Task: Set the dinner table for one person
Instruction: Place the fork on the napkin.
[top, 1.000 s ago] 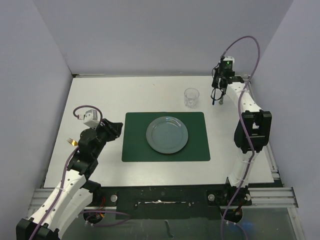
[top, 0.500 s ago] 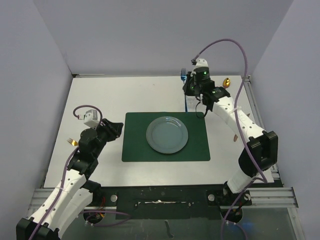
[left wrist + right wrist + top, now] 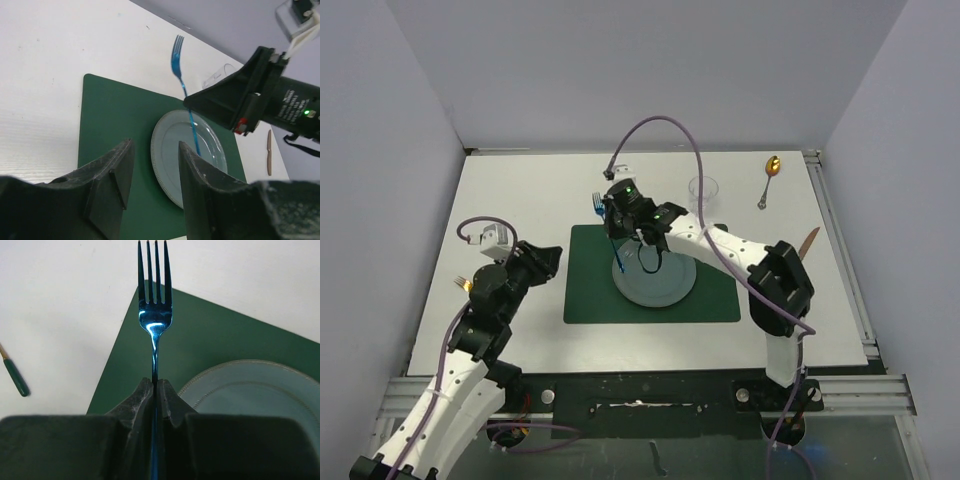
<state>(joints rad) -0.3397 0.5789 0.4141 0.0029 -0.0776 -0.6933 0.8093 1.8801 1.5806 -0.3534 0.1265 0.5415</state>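
The right end effector [image 3: 154,385] is clenched on the blue fork [image 3: 155,315] — both fingers pinch the thin handle just below the neck, and the four tines stick out past the fingertips. In the top view this end effector [image 3: 623,222] hangs over the far-left part of the plate [image 3: 670,285], its arm reaching in from the right across the placemat [image 3: 590,290]. The fork [image 3: 616,256] is tilted, tines toward the far left and handle running down toward the plate; whether its lower end touches the plate cannot be told.

The left end effector [image 3: 155,175] is released — its two dark fingers [image 3: 115,175] stand apart with nothing between them. It is raised, just beside the left edge of the dark green placemat, and faces the plate.

The grey-blue plate lies in the middle of the placemat. A clear glass [image 3: 703,190] stands just beyond the placemat's far-right corner. A gold spoon [image 3: 769,178] lies further right, well apart from the glass, and a brown knife-shaped piece [image 3: 807,243] lies near the right edge. A slim green-handled utensil [image 3: 17,380] lies off to the left of the placemat.

All of it rests on the white counter [image 3: 520,190], which stretches beneath both arms from their bases to the far wall.
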